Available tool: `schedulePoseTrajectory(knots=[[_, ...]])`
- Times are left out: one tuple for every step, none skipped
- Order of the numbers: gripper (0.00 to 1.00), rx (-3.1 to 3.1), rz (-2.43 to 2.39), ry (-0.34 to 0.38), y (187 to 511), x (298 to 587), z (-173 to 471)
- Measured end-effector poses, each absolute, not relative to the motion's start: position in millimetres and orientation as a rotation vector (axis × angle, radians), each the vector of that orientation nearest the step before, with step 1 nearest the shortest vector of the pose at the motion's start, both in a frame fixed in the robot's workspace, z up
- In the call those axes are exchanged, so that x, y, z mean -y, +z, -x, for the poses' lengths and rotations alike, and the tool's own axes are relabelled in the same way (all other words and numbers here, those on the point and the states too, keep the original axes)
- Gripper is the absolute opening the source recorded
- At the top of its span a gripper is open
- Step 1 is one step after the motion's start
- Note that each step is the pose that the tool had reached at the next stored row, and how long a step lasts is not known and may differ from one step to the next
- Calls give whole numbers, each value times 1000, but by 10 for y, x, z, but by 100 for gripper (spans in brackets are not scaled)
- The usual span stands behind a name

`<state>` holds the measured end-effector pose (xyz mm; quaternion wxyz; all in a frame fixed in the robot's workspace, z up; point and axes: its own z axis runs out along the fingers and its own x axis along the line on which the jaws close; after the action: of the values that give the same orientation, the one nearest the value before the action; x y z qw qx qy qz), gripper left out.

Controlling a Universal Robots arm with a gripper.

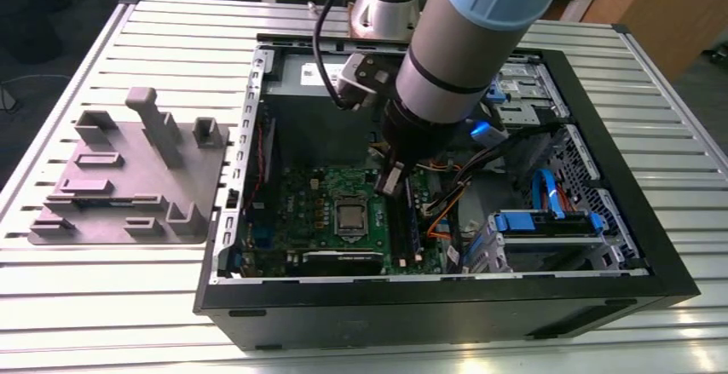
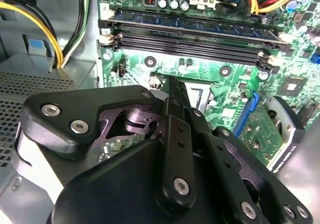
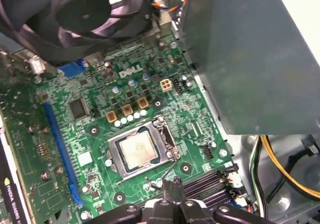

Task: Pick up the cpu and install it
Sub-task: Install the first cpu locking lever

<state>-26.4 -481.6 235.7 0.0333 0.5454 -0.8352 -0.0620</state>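
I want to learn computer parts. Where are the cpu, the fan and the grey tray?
cpu [image 3: 137, 150]: first wrist view, metal top.
fan [image 3: 82, 9]: first wrist view, hub.
grey tray [image 1: 114, 188]: exterior view, flat base.

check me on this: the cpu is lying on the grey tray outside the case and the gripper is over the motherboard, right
Not quite. The cpu is not on the grey tray; it sits in its socket on the motherboard inside the case, as the first wrist view shows. The exterior view shows it there too. The rest holds: the gripper is over the motherboard, close beside the socket.

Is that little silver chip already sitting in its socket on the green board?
Yes, the cpu lies flat inside the socket frame on the motherboard.
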Motion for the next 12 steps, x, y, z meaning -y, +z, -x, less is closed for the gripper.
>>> schedulePoseTrajectory(knots=[[10, 2568, -1682, -190, 2356, 4831, 267], [10, 2567, -1685, -189, 2356, 4849, 267], [10, 2566, -1687, -189, 2356, 4865, 268], [10, 2565, -1689, -188, 2356, 4880, 269], [10, 2563, -1693, -187, 2356, 4892, 273], [10, 2559, -1699, -187, 2356, 4898, 275], [10, 2553, -1709, -186, 2356, 4899, 277], [10, 2544, -1722, -185, 2355, 4899, 277], [10, 2534, -1736, -185, 2355, 4900, 277], [10, 2524, -1749, -185, 2353, 4900, 278], [10, 2517, -1759, -184, 2351, 4902, 278], [10, 2512, -1767, -184, 2350, 4907, 280]])
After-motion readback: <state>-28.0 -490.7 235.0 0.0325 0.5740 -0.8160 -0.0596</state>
